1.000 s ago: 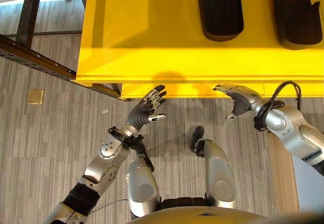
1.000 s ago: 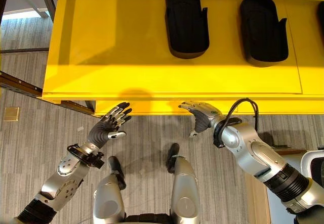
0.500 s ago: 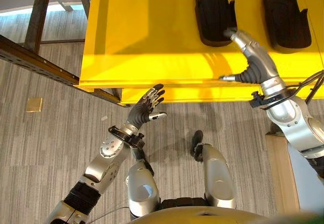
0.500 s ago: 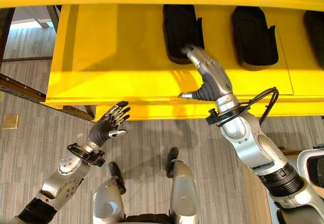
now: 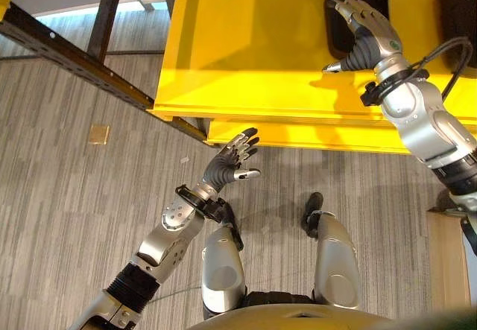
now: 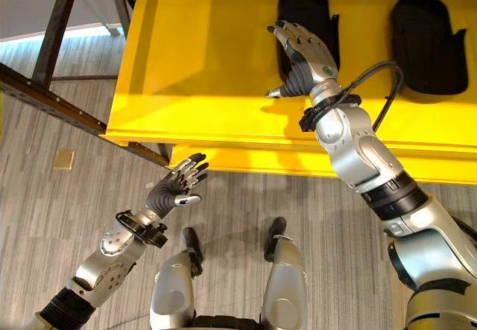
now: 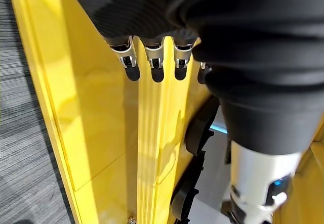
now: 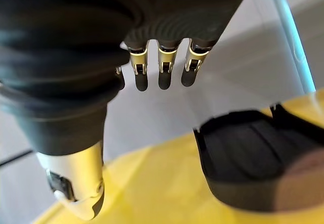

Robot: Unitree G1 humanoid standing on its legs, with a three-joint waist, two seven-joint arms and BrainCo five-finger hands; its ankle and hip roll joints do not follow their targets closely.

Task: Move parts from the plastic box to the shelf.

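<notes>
— What is changing with your right hand just now?

— A second ago it was hanging low, by the front edge of the yellow shelf (image 6: 223, 69). Now I am reaching my right hand (image 6: 305, 58) up over the shelf top, toward the upper middle of the right eye frame. Its fingers are spread and nearly straight, the thumb sticking out to the side, and it is holding nothing. It is overlapping the nearer black part (image 6: 305, 13), though I cannot tell whether the fingers are touching it or only hovering above.

— And the left?

— My left hand (image 5: 227, 166) is staying where it was, in the lower middle of the frame below the shelf's front edge, fingers relaxed and open, empty.

— What does that mean for the job?

— I am judging that this part is already lying on the shelf, and I am reaching for it with an empty hand. No plastic box is appearing anywhere here.

— How do the parts look?

— They are dark, matte, moulded pieces, rounded at the near end, with a notch on one side. A second black part (image 6: 425, 36) is lying well to the right of the first, at the upper right, both flat on the yellow surface.
</notes>
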